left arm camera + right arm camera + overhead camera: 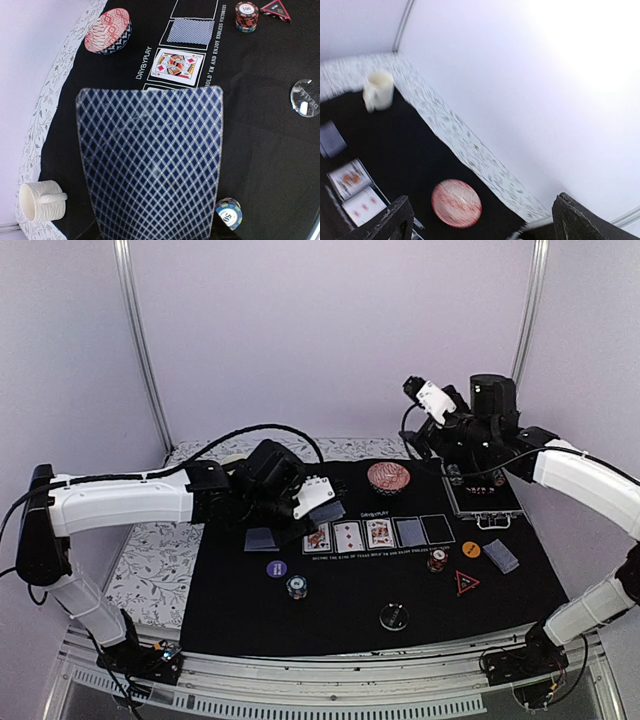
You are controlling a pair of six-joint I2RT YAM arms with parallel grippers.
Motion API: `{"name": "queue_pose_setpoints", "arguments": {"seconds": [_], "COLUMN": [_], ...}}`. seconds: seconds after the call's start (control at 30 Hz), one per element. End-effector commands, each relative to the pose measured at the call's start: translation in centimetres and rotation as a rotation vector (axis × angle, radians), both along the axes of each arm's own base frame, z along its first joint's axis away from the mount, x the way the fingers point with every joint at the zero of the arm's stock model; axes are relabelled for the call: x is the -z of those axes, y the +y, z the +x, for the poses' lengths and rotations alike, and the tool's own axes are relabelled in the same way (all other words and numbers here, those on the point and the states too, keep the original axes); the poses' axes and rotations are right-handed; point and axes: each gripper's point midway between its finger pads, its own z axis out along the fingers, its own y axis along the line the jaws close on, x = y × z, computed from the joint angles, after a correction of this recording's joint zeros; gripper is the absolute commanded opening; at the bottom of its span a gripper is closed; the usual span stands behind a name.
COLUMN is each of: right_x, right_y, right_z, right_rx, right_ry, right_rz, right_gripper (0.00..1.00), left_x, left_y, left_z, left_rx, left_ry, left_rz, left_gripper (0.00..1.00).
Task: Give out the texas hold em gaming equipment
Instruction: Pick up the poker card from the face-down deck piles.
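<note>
We see the left gripper clenched on a blue-backed card just above the black mat, near the face-up cards, while the right gripper, well apart, hangs spread wide and empty.

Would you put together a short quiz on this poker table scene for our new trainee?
1. True or false: the right gripper is gripping a chip stack.
2. How many face-up cards lie in the printed row on the black mat?
3. What does the left gripper hold? A) a grey-blue-backed card B) a bowl C) a mug

Key: 1 false, its jaws are wide open and empty; 2 three; 3 A.
</note>
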Motion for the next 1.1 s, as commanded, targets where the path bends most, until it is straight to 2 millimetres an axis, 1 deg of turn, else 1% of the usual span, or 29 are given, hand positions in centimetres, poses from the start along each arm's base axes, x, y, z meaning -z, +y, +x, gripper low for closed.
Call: {"name": "queue_pose_setpoints", "arguments": {"seconds": [0.0, 0.03, 0.13, 0.2, 0.27, 0.5, 0.63, 0.77, 0.83, 0.9, 0.97, 1.07], "right_x": [-4.4, -4.1, -1.1, 0.8, 2.1, 5.2, 7.4, 9.1, 8.5, 8.6, 8.8, 9.8], "right_y": [4.1, 4.9, 7.3, 8.8, 9.7, 12.0, 13.3, 14.5, 15.3, 16.0, 16.7, 17.1], "right_z": [-4.0, -4.7, -6.6, -7.4, -8.0, -9.9, -9.9, -10.0, -10.0, -10.1, -10.1, -9.4], "right_rx": [-0.186, -0.231, -0.334, -0.357, -0.374, -0.460, -0.460, -0.461, -0.489, -0.506, -0.510, -0.481], "right_ry": [0.278, 0.352, 0.590, 0.717, 0.794, 0.929, 0.983, 1.026, 1.019, 1.026, 1.031, 1.025], "right_rz": [0.570, 0.624, 0.710, 0.714, 0.706, 0.682, 0.652, 0.625, 0.621, 0.617, 0.608, 0.581], "right_gripper": [0.99, 0.99, 0.99, 1.00, 0.99, 0.98, 0.98, 0.97, 0.97, 0.97, 0.97, 0.97], "left_x": [-1.5, -1.6, -1.7, -1.7, -1.7, -1.5, -1.4, -1.5, -1.6, -1.6, -1.6, -1.6], "left_y": [0.2, 0.2, 0.2, 0.3, 0.3, 0.2, 0.2, 0.1, 0.0, 0.0, 0.1, 0.1], "left_z": [0.2, 0.2, 0.2, 0.3, 0.3, 0.3, 0.2, 0.2, 0.1, 0.1, 0.1, 0.1], "left_rx": [-0.001, 0.000, 0.001, -0.004, -0.005, 0.001, 0.002, 0.008, 0.011, 0.011, 0.011, 0.009], "left_ry": [-0.040, -0.044, -0.051, -0.054, -0.055, -0.054, -0.052, -0.047, -0.047, -0.047, -0.047, -0.048], "left_rz": [-0.038, -0.041, -0.042, -0.039, -0.040, -0.037, -0.040, -0.044, -0.048, -0.048, -0.048, -0.049], "left_gripper": [0.44, 0.44, 0.44, 0.44, 0.44, 0.44, 0.44, 0.44, 0.44, 0.44, 0.44, 0.44]}}
